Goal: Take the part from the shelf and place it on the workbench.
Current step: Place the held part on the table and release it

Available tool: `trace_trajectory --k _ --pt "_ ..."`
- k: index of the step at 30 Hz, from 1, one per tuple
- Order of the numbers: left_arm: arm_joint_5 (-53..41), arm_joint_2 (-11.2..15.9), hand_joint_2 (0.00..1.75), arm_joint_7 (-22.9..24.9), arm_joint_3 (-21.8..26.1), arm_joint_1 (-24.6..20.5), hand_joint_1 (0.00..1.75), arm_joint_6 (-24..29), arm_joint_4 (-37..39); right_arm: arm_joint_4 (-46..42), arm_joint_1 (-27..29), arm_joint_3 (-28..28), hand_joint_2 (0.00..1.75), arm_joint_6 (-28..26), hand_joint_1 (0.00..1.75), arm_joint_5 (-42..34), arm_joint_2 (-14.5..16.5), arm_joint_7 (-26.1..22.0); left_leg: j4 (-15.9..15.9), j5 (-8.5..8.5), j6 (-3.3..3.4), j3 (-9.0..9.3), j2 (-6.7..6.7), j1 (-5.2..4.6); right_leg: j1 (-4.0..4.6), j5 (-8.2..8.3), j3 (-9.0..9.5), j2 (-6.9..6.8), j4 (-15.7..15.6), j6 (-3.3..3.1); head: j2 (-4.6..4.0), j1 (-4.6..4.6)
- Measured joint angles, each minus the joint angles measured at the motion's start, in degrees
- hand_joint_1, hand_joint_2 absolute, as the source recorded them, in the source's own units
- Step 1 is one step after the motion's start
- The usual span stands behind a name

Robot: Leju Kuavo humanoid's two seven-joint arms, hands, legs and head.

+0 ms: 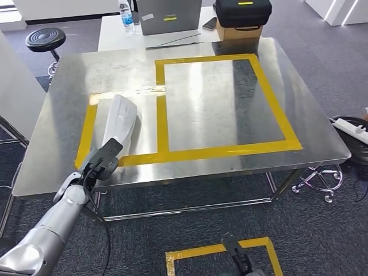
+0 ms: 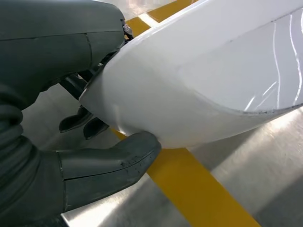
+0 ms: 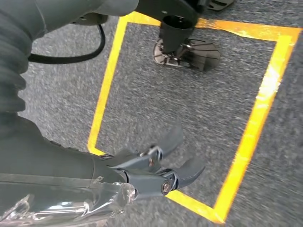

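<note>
On the bench (image 1: pixel 208 103), left hand (image 1: pixel 102 158) grips the white part (image 1: pixel 121 121); wrist view shows its thumb (image 2: pixel 107 165) beneath. Right hand (image 3: pixel 157 165) hangs empty, fingers apart.

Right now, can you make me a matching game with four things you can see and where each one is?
Things:
1. white part
2. water bottle
3. black stool
4. right robot hand

Places:
A. on the white table behind the workbench
B. above the yellow tape square on the carpet
C. held by the left robot hand at the metal workbench
D. on the floor past the workbench's far left corner

Pairs: 1-C, 2-A, 3-D, 4-B
</note>
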Motion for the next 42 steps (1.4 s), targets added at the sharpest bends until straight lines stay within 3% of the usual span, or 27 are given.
trace_trajectory --k 2,5,6,9,10,11,12,13,15,16,20,22,24,25,26,27,29,31,34,36,37,40,41,42 --pt "-0.8 0.1 1.75 0.1 0.3 0.0 1.75 0.6 0.0 0.0 -0.3 0.4 1.75 0.0 0.00 -0.1 0.0 0.0 -2.5 0.14 0.43 1.15 -0.04 -0.18 0.08 0.08 -0.03 0.01 -0.2 0.66 0.00 0.00" --pt "-1.9 0.0 1.75 0.2 0.7 0.1 1.75 2.3 -0.1 0.0 -0.3 0.9 1.75 0.0 0.00 -0.4 0.0 0.1 -3.1 0.55 1.42 1.39 -0.08 -0.04 -0.02 -0.43 -0.21 -0.06 0.1 1.62 0.00 0.09" --pt "-2.2 0.0 1.75 0.0 0.9 0.1 1.31 2.9 -0.1 0.0 -0.3 1.0 1.31 -0.1 0.00 -0.5 0.0 0.1 -3.3 0.70 1.74 1.54 -0.05 0.08 0.01 -1.61 -1.05 -0.09 2.0 1.83 0.00 0.26" --pt "-3.2 0.0 1.75 -0.7 1.7 0.5 0.00 4.3 -0.2 0.0 0.0 1.2 0.00 -0.2 0.00 -0.8 0.0 0.1 -3.4 0.68 2.21 1.61 0.01 0.07 0.09 -6.79 -6.26 -0.13 13.1 2.07 0.00 0.70" --pt "-3.6 0.0 1.75 -0.6 1.9 0.8 0.00 4.5 -0.2 0.0 0.1 1.3 0.00 -0.2 0.00 -0.9 0.0 0.1 -3.4 0.64 2.26 1.61 0.01 0.03 0.11 -7.36 -7.46 -0.13 15.6 2.10 0.00 0.69" --pt "-3.9 -0.1 1.75 -0.6 2.2 1.0 0.00 4.5 -0.2 0.0 0.2 1.3 0.00 -0.2 0.00 -1.0 0.0 0.1 -3.3 0.61 2.28 1.64 -0.01 0.01 0.11 -6.77 -7.58 -0.13 15.7 2.11 0.00 0.71" --pt "-4.1 -0.1 1.75 -0.7 2.5 1.3 0.00 4.5 -0.2 0.0 0.2 1.3 0.00 -0.2 0.00 -1.1 0.0 0.1 -3.3 0.56 2.24 1.69 -0.05 0.02 0.09 -5.20 -6.60 -0.15 13.5 2.09 0.00 0.71" --pt "-4.3 -0.2 1.75 -1.0 2.9 1.4 0.00 4.5 -0.2 0.0 0.1 1.4 0.00 -0.2 0.00 -1.1 0.0 0.1 -3.2 0.47 2.10 1.76 -0.12 0.04 0.05 -3.04 -4.65 -0.22 9.5 2.05 0.00 0.72" --pt "-4.6 -0.3 1.75 -1.6 3.5 1.4 0.00 4.4 -0.2 0.0 -0.1 1.7 0.00 -0.2 0.00 -1.2 0.0 0.1 -2.8 0.19 1.62 1.71 -0.26 -0.17 0.06 -0.42 -0.81 -0.24 2.1 1.80 0.00 0.73" --pt "-4.7 -0.3 1.75 -1.9 3.8 1.4 0.00 4.3 -0.3 0.0 -0.1 1.9 0.00 -0.2 0.00 -1.2 0.0 0.2 -2.6 0.12 1.37 1.63 -0.29 -0.28 0.09 -0.05 0.12 -0.20 0.3 1.58 0.00 0.70" --pt "-5.1 -0.3 1.75 -2.3 4.5 1.6 0.00 4.1 -0.4 0.0 0.0 2.3 0.00 -0.3 0.00 -1.2 0.0 0.3 -2.3 -0.32 0.53 1.34 -0.23 -0.22 0.10 -0.06 0.11 0.09 -0.1 0.28 0.00 0.60" --pt "-5.1 -0.4 1.75 -2.5 4.8 1.5 0.00 4.1 -0.5 0.0 -0.1 2.4 0.00 -0.3 0.00 -1.2 0.1 0.3 1.7 -2.91 -0.11 -0.52 -0.15 -0.09 -0.12 0.03 0.12 0.07 -0.2 -0.25 0.00 0.28" --pt "-5.2 -0.4 1.75 -2.6 5.0 1.7 0.00 4.0 -0.6 0.0 -0.1 2.6 0.00 -0.3 0.00 -1.2 0.1 0.3 9.3 -6.42 -0.59 -4.21 -0.09 0.11 -0.14 0.00 0.07 0.03 -0.2 -0.49 0.00 0.01" --pt "-5.2 -0.4 1.75 -2.7 5.0 1.9 0.00 4.0 -0.6 0.0 -0.1 2.7 0.00 -0.2 0.00 -1.2 0.1 0.3 12.3 -7.29 -0.68 -5.74 -0.08 0.18 -0.14 -0.02 0.06 0.02 -0.2 -0.52 0.00 -0.01" --pt "-5.2 -0.4 1.75 -2.8 5.1 2.0 0.00 3.8 -0.6 0.0 -0.1 2.7 0.00 -0.2 0.00 -1.2 0.1 0.3 13.5 -7.11 -0.67 -6.44 -0.07 0.22 -0.14 -0.03 0.07 0.04 -0.2 -0.53 0.00 -0.06" --pt "-5.4 -0.4 1.75 -3.3 5.1 2.1 0.00 3.5 -0.6 0.0 -0.1 2.7 0.00 -0.2 0.00 -1.2 0.1 0.3 12.6 -5.87 -0.57 -6.13 -0.07 0.23 -0.14 -0.03 0.10 0.07 -0.2 -0.53 0.00 -0.08" --pt "-5.6 -0.6 1.75 -4.9 5.3 2.0 0.00 2.8 -0.8 0.0 -0.1 2.9 0.00 -0.2 0.00 -1.3 0.1 0.3 6.0 -1.74 -0.16 -3.01 -0.06 0.21 -0.14 -0.06 0.21 0.11 -0.2 -0.44 0.00 -0.16" --pt "-5.7 -1.0 1.75 -7.4 5.5 1.6 0.00 2.0 -1.3 0.0 -0.2 3.2 0.00 -0.2 0.00 -1.2 0.1 0.3 -0.3 0.47 0.27 0.06 -0.08 0.08 0.04 -0.09 0.02 0.09 -0.1 0.03 0.00 -0.17" --pt "-5.0 -2.1 1.75 -12.0 5.8 1.2 0.00 0.9 -2.4 0.0 -0.1 3.5 0.00 -0.2 0.00 -1.3 0.1 0.2 -2.5 0.37 0.87 0.76 -0.16 -0.09 0.02 0.14 -0.32 0.00 -0.4 1.10 0.00 -0.10" --pt "-3.7 -3.5 1.75 -15.5 6.0 0.8 0.00 0.2 -4.1 0.0 -0.1 3.7 0.00 -0.2 0.00 -1.5 0.1 0.1 -3.0 0.66 1.52 0.88 -0.19 0.07 -0.01 -0.84 -0.94 -0.05 0.7 1.66 -0.01 0.04" --pt "-3.0 -4.4 1.75 -16.8 6.0 0.3 0.00 0.0 -5.1 0.0 -0.1 3.7 0.00 -0.3 0.00 -1.6 0.1 0.0 -3.2 0.78 1.82 0.96 -0.20 0.18 0.01 -2.22 -1.95 -0.07 3.0 1.85 -0.01 0.25" --pt "-0.9 -6.5 1.75 -18.6 6.0 -0.5 0.00 -0.2 -8.6 0.0 0.1 3.7 0.00 -0.3 0.00 -2.1 0.1 -0.2 -3.2 0.70 2.23 1.03 -0.21 0.12 0.09 -7.10 -7.05 -0.08 14.1 2.19 0.00 0.77" --pt "0.0 -7.2 1.75 -18.9 6.1 -0.5 0.00 -0.1 -10.1 0.0 0.3 3.7 0.00 -0.4 0.00 -2.3 0.1 -0.2 -3.1 0.65 2.27 1.07 -0.20 0.09 0.09 -7.32 -7.99 -0.08 15.9 2.29 0.00 0.78" --pt "0.9 -7.9 1.75 -19.1 6.1 -0.3 0.00 0.0 -11.9 0.0 0.5 3.7 0.00 -0.5 0.00 -2.6 0.1 -0.2 -3.1 0.58 2.26 1.13 -0.22 0.10 0.06 -6.39 -7.85 -0.10 15.5 2.36 0.00 0.78"
